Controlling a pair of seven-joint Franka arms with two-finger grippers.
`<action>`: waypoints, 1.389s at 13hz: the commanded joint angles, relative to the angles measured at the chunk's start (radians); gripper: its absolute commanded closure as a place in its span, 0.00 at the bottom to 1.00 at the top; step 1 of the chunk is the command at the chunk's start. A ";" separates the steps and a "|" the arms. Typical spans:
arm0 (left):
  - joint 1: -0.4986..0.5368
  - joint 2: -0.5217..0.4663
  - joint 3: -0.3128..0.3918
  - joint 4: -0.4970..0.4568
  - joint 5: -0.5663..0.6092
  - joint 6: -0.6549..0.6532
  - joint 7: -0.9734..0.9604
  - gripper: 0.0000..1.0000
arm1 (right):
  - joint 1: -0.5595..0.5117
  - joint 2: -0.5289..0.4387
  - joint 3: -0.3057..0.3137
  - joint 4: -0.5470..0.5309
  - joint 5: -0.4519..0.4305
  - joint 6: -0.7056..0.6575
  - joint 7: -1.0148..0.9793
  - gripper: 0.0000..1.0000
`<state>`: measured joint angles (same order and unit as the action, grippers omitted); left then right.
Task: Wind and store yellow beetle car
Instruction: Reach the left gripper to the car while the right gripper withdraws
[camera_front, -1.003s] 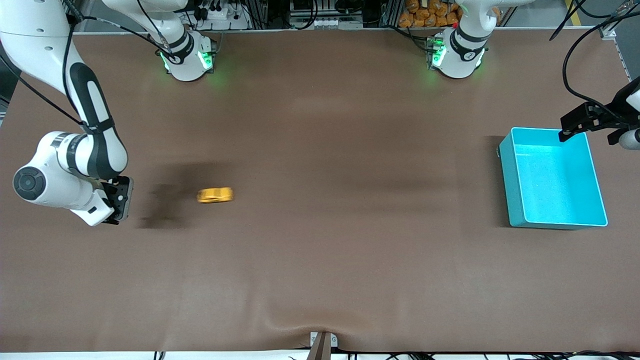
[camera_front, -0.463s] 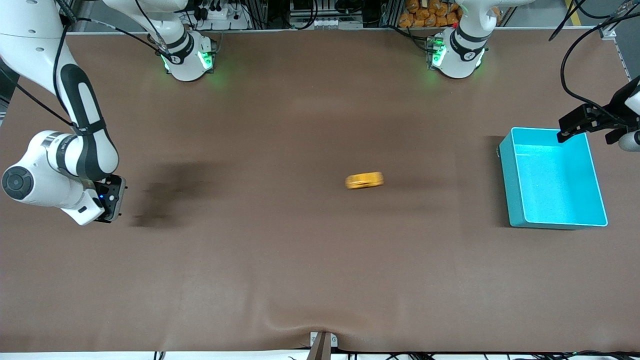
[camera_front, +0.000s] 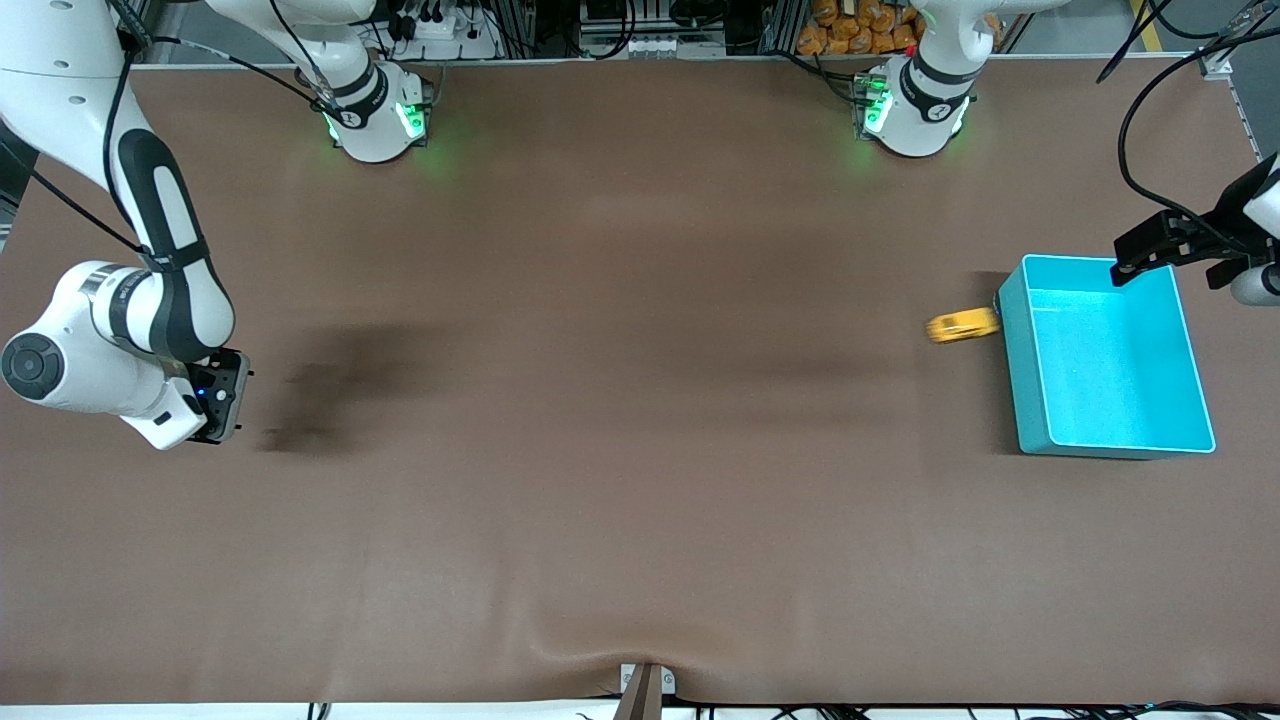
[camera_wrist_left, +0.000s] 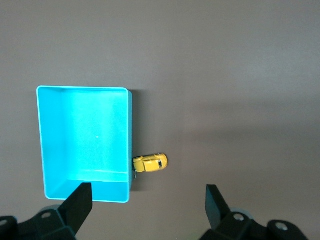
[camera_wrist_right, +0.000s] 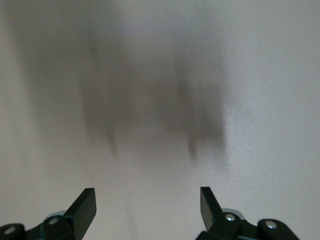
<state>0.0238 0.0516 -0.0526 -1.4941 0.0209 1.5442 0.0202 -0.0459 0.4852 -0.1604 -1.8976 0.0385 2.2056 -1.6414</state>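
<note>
The yellow beetle car (camera_front: 962, 326) is on the brown table, its nose against the outer wall of the turquoise bin (camera_front: 1018, 380), on the side that faces the right arm's end. The left wrist view shows the car (camera_wrist_left: 150, 163) touching the bin's wall (camera_wrist_left: 131, 131); the bin holds nothing. My left gripper (camera_front: 1150, 250) hangs open above the bin's edge toward the robots' bases, its fingers wide apart around nothing (camera_wrist_left: 148, 192). My right gripper (camera_front: 222, 400) stands open and empty low over the table at the right arm's end (camera_wrist_right: 148, 195).
The two arm bases (camera_front: 375, 120) (camera_front: 912, 115) stand along the table's edge by the robots. A small clamp (camera_front: 645, 685) sits at the table's edge nearest the front camera. The cloth bulges slightly there.
The car has rolled across the table from beside the right gripper to the bin's wall. The right arm drew back a little, then stayed still. The left arm barely moved.
</note>
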 joint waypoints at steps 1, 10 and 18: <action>0.002 0.001 -0.006 -0.008 0.017 -0.009 -0.008 0.00 | -0.019 0.010 0.012 0.020 0.030 -0.012 -0.018 0.08; -0.019 0.031 -0.013 -0.188 0.014 0.054 -0.169 0.00 | 0.032 0.000 0.028 0.389 0.228 -0.413 0.445 0.07; -0.041 0.076 -0.015 -0.520 0.017 0.424 -0.541 0.00 | 0.106 -0.166 0.027 0.468 0.213 -0.510 0.946 0.00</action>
<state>-0.0004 0.1239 -0.0645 -1.9464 0.0209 1.8942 -0.4090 0.0602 0.3638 -0.1286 -1.4175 0.2500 1.7099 -0.7775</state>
